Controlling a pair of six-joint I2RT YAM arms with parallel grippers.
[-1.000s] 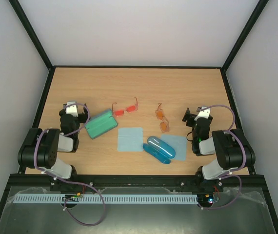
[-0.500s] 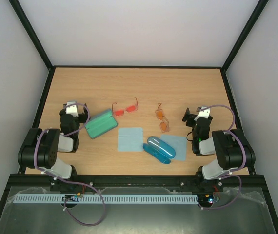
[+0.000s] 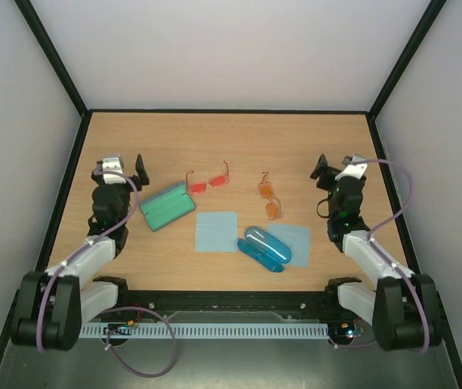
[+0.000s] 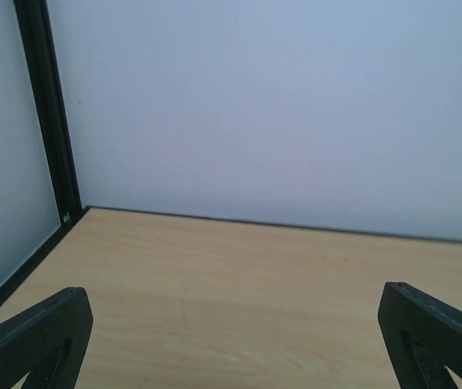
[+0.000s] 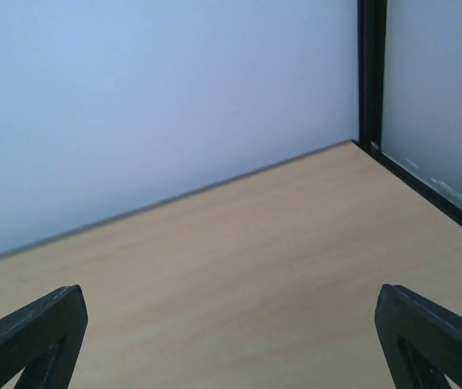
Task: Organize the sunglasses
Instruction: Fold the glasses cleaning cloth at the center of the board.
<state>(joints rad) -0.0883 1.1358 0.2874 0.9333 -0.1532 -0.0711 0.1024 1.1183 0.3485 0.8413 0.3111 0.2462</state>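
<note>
Two pairs of sunglasses lie mid-table in the top view: the red-lensed pair (image 3: 207, 181) and, to its right, the orange-lensed pair (image 3: 270, 198). My left gripper (image 3: 120, 168) is raised at the left, beyond the green case (image 3: 168, 207), open and holding nothing. At the right my right gripper (image 3: 333, 166) hovers open and holds nothing, right of the orange pair. Both wrist views show only bare wood, the back wall and wide-apart black fingertips (image 4: 32, 336) (image 5: 434, 336); no sunglasses appear there.
A blue case (image 3: 265, 247) lies near the front centre between two pale blue cloths (image 3: 216, 231) (image 3: 293, 237). Black frame posts (image 4: 49, 113) (image 5: 370, 73) and white walls bound the table (image 3: 231, 138).
Both arms have unfolded from their tucked poses and reached forward and up; the grippers now sit farther from the bases. Sunglasses, cases and cloths have not moved.
</note>
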